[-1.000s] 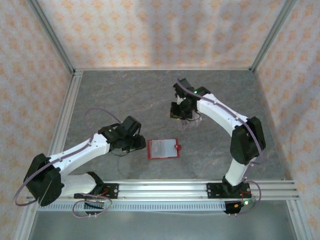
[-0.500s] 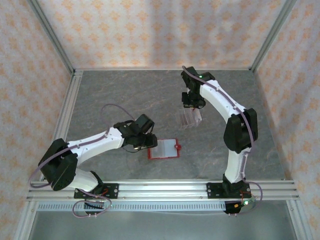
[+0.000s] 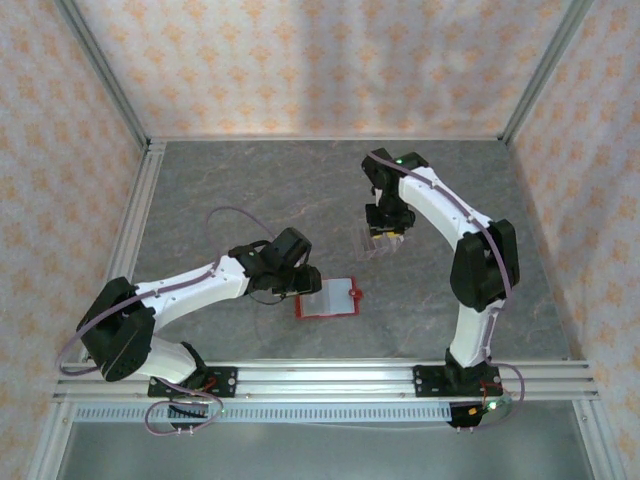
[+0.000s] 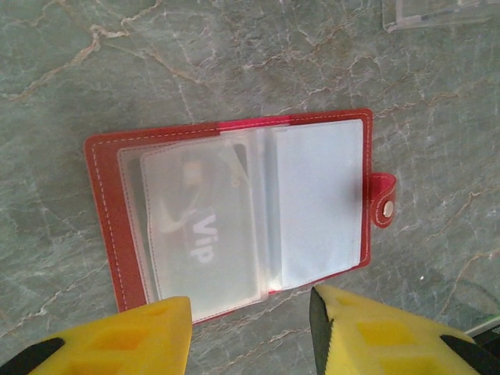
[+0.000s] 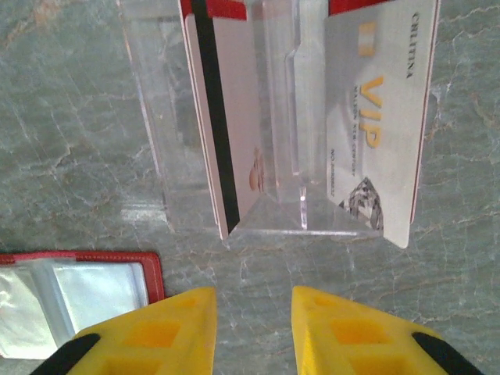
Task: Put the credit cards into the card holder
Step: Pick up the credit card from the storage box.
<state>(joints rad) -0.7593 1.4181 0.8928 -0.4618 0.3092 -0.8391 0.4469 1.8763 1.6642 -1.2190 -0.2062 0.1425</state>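
Note:
The card holder (image 4: 234, 211) lies open on the marble table, a red wallet with pale sleeves and a snap tab (image 4: 383, 201) on its right. One credit card (image 4: 199, 234) marked "Vip" sits inside its left sleeve. My left gripper (image 4: 250, 336) hovers open just short of the holder's near edge, nothing between its yellow fingers. Two more credit cards stand in a clear rack (image 5: 273, 156): one with a black stripe (image 5: 223, 117), one with gold VIP lettering (image 5: 383, 117). My right gripper (image 5: 254, 332) is open in front of the rack, touching nothing.
In the top view the card holder (image 3: 328, 297) lies mid-table with the left gripper (image 3: 297, 283) at its left edge, and the clear rack (image 3: 378, 240) lies beyond it under the right gripper (image 3: 385, 230). Patterned walls and aluminium rails (image 3: 140, 250) bound the table.
The left arm swung right up to the card holder's left edge. The right gripper rose toward the back, then came down over the rack, its jaws spreading wider.

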